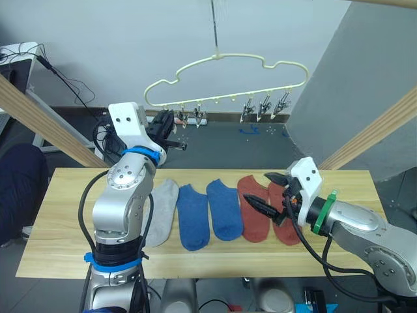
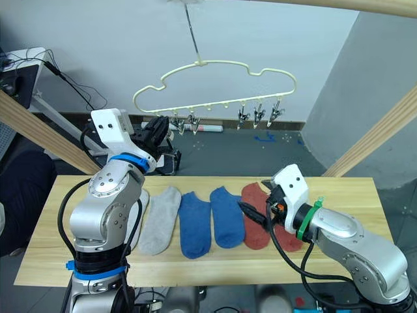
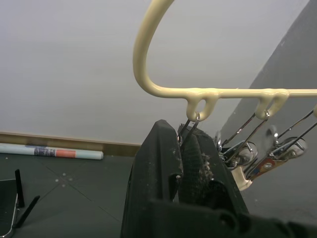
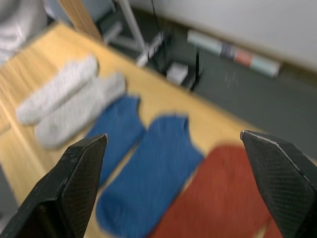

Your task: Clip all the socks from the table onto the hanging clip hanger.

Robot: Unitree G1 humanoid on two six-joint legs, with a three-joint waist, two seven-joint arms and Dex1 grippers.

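A: We note six socks in a row across the desk (image 1: 58, 215), none clipped yet: two grey socks (image 1: 163, 212) at our left end, two blue socks (image 1: 210, 212) in the middle, two rust red socks (image 1: 255, 207) at our right end. Each sock's long axis runs from the desk's far edge towards its near edge, cuffs on the far side.

B: Which arm do we count nearer?

A: The right one. The right gripper (image 1: 269, 193) hangs low over the red pair, fingers spread wide with nothing between them. In the right wrist view the red fabric lies ahead between the two fingers (image 4: 81, 168), the blue socks beyond it, the grey pair farthest off.

B: So the nearest sock lies just below and ahead of those fingers.

A: We judge so. The forearm reaches in from our right, roughly across the sock's length, so a short drop should let the fingers pinch it across its width.

B: And the left arm?

A: Raised, elbow bent. The left gripper (image 3: 190, 166) is up at the clip hanger (image 1: 228, 78), fingers clenched on the silver clip (image 3: 189, 128) hanging from the leftmost loop of the yellow frame. We read that as pressing the clip open, though we cannot see its mouth.
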